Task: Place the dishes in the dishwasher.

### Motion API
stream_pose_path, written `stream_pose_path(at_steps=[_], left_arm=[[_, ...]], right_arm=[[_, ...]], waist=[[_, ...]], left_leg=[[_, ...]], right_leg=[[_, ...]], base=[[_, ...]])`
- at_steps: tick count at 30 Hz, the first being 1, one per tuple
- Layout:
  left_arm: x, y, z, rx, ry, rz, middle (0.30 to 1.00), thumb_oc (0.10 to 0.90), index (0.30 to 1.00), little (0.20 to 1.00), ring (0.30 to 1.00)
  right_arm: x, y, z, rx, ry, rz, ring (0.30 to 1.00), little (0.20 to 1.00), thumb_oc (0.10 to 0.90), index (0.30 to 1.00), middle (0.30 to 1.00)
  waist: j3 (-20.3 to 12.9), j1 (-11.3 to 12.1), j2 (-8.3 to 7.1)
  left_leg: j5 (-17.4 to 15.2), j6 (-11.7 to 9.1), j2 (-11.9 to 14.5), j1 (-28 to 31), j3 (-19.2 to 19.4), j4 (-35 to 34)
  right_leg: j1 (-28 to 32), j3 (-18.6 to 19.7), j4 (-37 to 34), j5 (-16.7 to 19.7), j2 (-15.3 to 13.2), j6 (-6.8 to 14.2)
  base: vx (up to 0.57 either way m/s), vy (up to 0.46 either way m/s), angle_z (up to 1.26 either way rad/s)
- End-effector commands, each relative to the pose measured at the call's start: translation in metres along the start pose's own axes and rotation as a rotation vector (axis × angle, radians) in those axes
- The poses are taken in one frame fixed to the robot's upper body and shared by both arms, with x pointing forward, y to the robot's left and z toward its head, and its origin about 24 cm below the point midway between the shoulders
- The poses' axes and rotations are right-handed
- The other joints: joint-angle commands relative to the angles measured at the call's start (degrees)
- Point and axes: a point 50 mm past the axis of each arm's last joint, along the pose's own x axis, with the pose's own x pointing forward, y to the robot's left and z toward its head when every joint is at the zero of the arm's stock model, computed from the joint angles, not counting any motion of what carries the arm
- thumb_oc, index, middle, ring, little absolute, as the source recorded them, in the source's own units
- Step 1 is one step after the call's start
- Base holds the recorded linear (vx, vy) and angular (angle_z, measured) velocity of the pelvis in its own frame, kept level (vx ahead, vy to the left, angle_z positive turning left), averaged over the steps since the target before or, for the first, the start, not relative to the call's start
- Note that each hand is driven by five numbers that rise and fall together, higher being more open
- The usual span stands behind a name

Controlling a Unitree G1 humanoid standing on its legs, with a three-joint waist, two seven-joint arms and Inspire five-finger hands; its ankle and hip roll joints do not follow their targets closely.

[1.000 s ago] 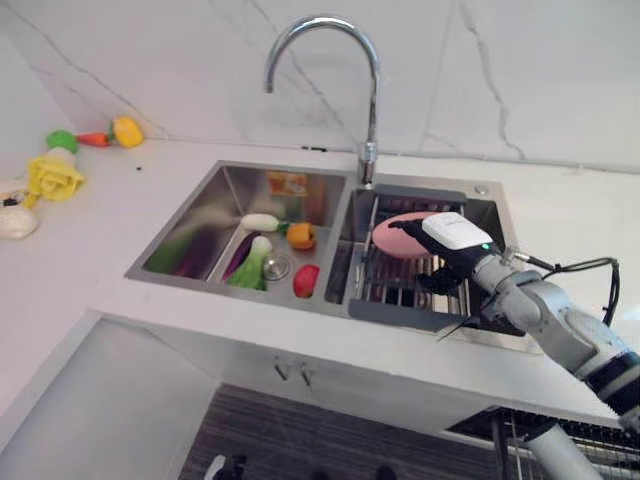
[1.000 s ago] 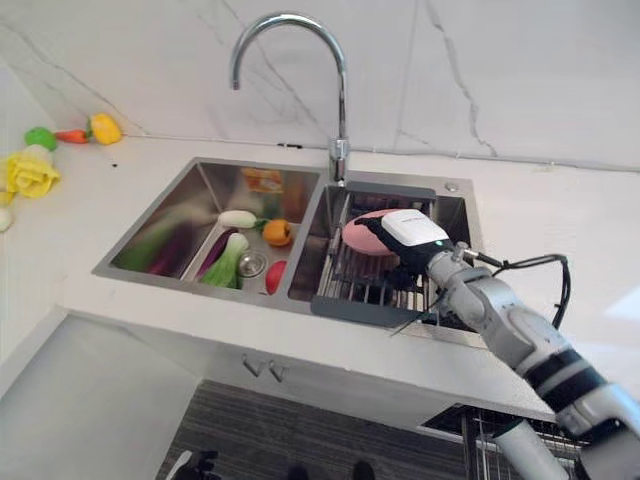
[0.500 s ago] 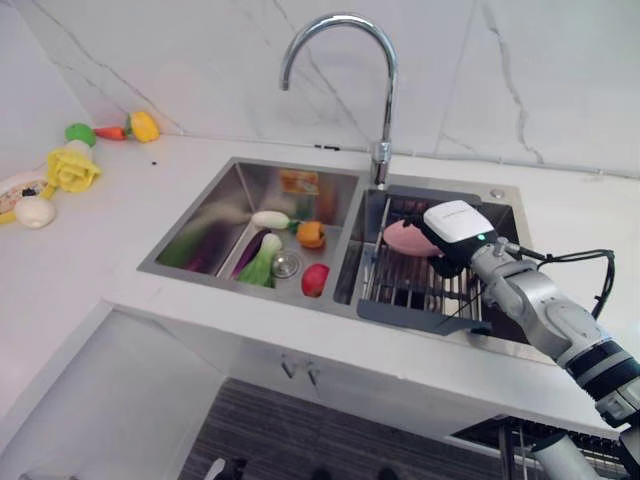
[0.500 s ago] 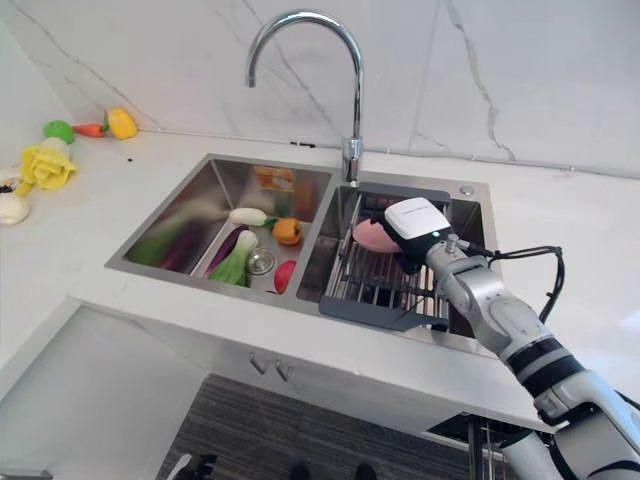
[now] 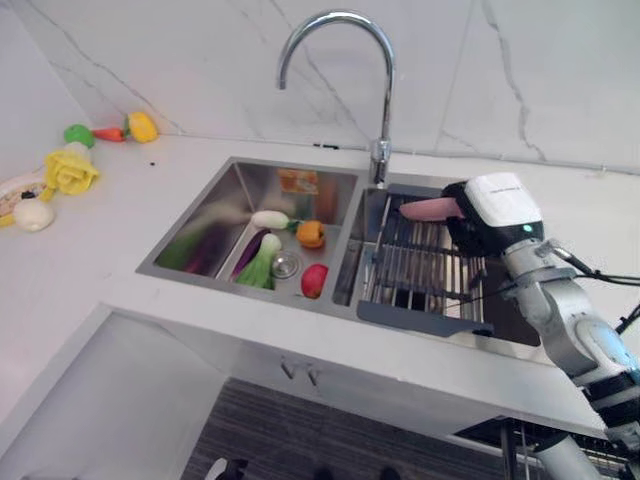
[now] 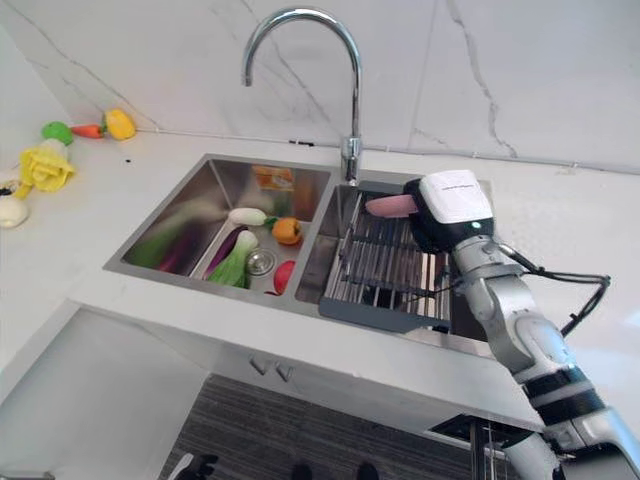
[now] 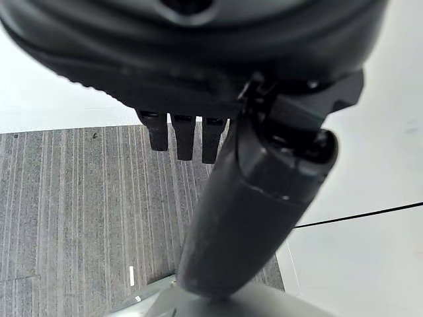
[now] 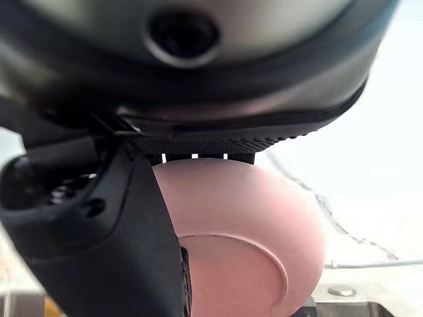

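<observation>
Lifted since a moment ago, the pink plate (image 5: pixel 428 208) now hangs above the sink rack (image 5: pixel 420 275), clamped in the right robot hand (image 5: pixel 478 228). The step in hand looks like the carry, so next it probably must swing clear of the faucet (image 5: pixel 345 70) towards the dishwasher; the left robot hand (image 7: pixel 251 198) hangs relaxed over the floor (image 7: pixel 79 211).

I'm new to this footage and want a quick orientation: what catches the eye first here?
The right hand holds a pink plate lifted above the rack in the sink's right basin. Toy vegetables lie in the left basin under the tall faucet.
</observation>
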Motion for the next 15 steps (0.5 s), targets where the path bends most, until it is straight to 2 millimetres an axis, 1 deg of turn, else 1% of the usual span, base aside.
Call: stream_pose_path(at_steps=[1,2,3,5,7,8,9,11,12,13,14,15], left_arm=[[0.005,0.007,0.007,0.102,0.002,0.038,0.9,0.8,0.9,0.9,0.9],[0.005,0.008,0.005,0.101,0.01,0.039,0.9,0.8,0.9,0.9,0.9],[0.005,0.009,0.004,0.081,0.023,0.043,0.9,0.8,0.9,0.9,0.9],[0.006,0.01,0.003,0.057,0.035,0.036,0.9,0.8,0.9,0.9,0.9],[0.006,0.01,0.002,0.047,0.037,0.028,0.9,0.8,0.9,0.9,0.9],[0.006,0.009,0.002,0.05,0.037,0.027,0.9,0.8,0.9,0.9,0.9],[0.005,0.01,0.002,0.046,0.035,0.025,0.9,0.8,0.9,0.9,0.9],[0.006,0.012,0.002,0.041,0.029,0.025,0.9,0.8,0.9,0.9,0.9],[0.006,0.015,0.0,0.036,0.03,0.028,0.9,0.8,0.9,0.9,0.9],[0.007,0.018,0.0,0.032,0.034,0.034,0.9,0.8,0.9,0.9,0.9],[0.007,0.017,0.0,0.033,0.034,0.033,0.9,0.8,0.9,0.9,0.9],[0.007,0.022,-0.001,0.017,0.04,0.048,0.9,0.8,0.9,0.9,0.9]], right_arm=[[0.004,-0.072,0.007,0.227,-0.045,-0.445,0.3,0.3,0.4,0.3,0.3],[-0.002,-0.068,0.003,0.305,-0.018,-0.415,0.3,0.3,0.4,0.3,0.3],[-0.02,-0.063,-0.01,0.504,0.057,-0.4,0.3,0.3,0.4,0.3,0.3],[-0.045,-0.073,-0.028,0.489,0.129,-0.421,0.3,0.3,0.4,0.3,0.3],[-0.066,-0.08,-0.043,0.493,0.194,-0.443,0.3,0.3,0.4,0.3,0.3],[-0.067,-0.08,-0.043,0.492,0.196,-0.442,0.3,0.3,0.4,0.3,0.3],[-0.076,-0.085,-0.049,0.504,0.222,-0.457,0.3,0.3,0.4,0.3,0.3],[-0.096,-0.097,-0.061,0.587,0.259,-0.507,0.3,0.3,0.4,0.3,0.3],[-0.112,-0.105,-0.071,0.604,0.295,-0.547,0.3,0.3,0.4,0.3,0.3],[-0.119,-0.109,-0.075,0.571,0.318,-0.554,0.3,0.3,0.4,0.3,0.3],[-0.119,-0.11,-0.075,0.57,0.319,-0.554,0.3,0.3,0.4,0.3,0.3],[-0.127,-0.118,-0.083,0.506,0.359,-0.565,0.3,0.3,0.4,0.3,0.3]], waist=[[-4.27,-0.23,-2.66],[-4.28,-0.54,-2.82],[-4.15,-1.68,-3.19],[-4.14,-3.07,-3.53],[-4.05,-4.36,-3.57],[-4.17,-4.16,-3.55],[-4.1,-4.92,-3.54],[-3.94,-6.77,-3.41],[-3.73,-8.59,-3.36],[-3.72,-9.45,-3.32],[-3.74,-9.25,-3.26],[-3.6,-10.63,-3.21]], left_leg=[[0.27,-5.66,0.65,-0.38,0.65,0.35],[0.57,-5.62,0.76,-0.64,0.89,0.35],[0.32,-5.44,0.87,-0.65,1.68,0.35],[0.07,-5.46,1.06,-0.58,2.74,0.35],[-0.17,-5.54,1.22,-0.5,3.78,0.35],[-0.55,-5.53,1.23,-0.3,3.85,0.35],[-0.66,-5.59,1.38,-0.31,4.45,0.35],[-0.93,-5.71,1.59,-0.2,5.7,0.35],[-1.2,-5.83,1.83,0.12,7.07,0.35],[-1.34,-5.91,1.98,0.3,7.85,0.35],[-1.38,-5.91,2.01,0.32,7.98,0.35],[-1.61,-5.98,2.26,0.58,9.1,0.35]], right_leg=[[2.21,-0.94,1.55,-5.84,-3.58,5.92],[1.8,-0.71,1.54,-5.47,-3.43,5.92],[1.18,0.15,1.63,-5.2,-3.19,5.98],[0.93,0.82,1.68,-5.14,-3.02,6.1],[0.41,1.6,1.77,-5.01,-2.77,6.2],[0.61,1.66,1.7,-5.31,-2.77,6.21],[0.33,2.1,1.72,-5.2,-2.69,6.29],[-0.49,3.27,1.83,-4.89,-2.48,6.49],[-1.25,4.56,1.94,-4.47,-2.39,6.69],[-1.61,5.22,2.03,-4.28,-2.27,6.79],[-1.64,5.34,2.04,-4.26,-2.23,6.79],[-2.19,6.54,2.02,-3.97,-2.04,6.81]], base=[[-0.03,0.008,-0.06],[-0.04,0.017,-0.17],[-0.03,0.022,-0.25],[0.0,0.033,-0.13],[0.01,0.026,0.02],[0.02,0.026,-0.34],[0.02,0.037,-0.63],[-0.01,0.067,-0.57],[0.0,0.073,-0.27],[0.0,0.054,-0.28],[0.0,0.048,-0.65],[0.0,0.04,-0.85]])
